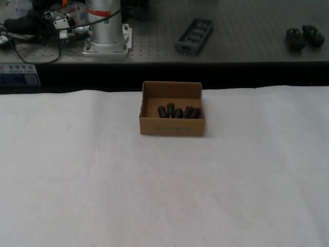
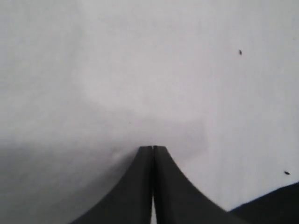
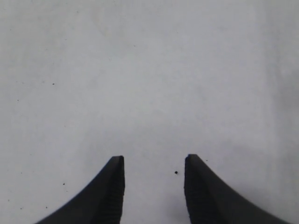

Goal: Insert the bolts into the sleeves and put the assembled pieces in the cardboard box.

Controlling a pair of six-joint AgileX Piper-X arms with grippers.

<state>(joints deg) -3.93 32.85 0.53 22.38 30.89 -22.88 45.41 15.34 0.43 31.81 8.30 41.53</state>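
A small cardboard box [image 1: 172,125] stands on the white sheet near the far middle of the bench. Inside it lie several dark assembled bolt-and-sleeve pieces [image 1: 178,111] in a row. In the left wrist view my left gripper [image 2: 153,150] is shut with nothing between its black fingers, over bare white sheet. In the right wrist view my right gripper [image 3: 154,161] is open and empty, its two black fingers [image 3: 114,186] standing apart over the white sheet.
The white sheet [image 1: 164,190] covers the near bench. Behind it a perforated metal table holds a silver post [image 1: 105,25], cables, a dark rack [image 1: 194,35] and two dark green-capped parts [image 1: 304,37] at the far right.
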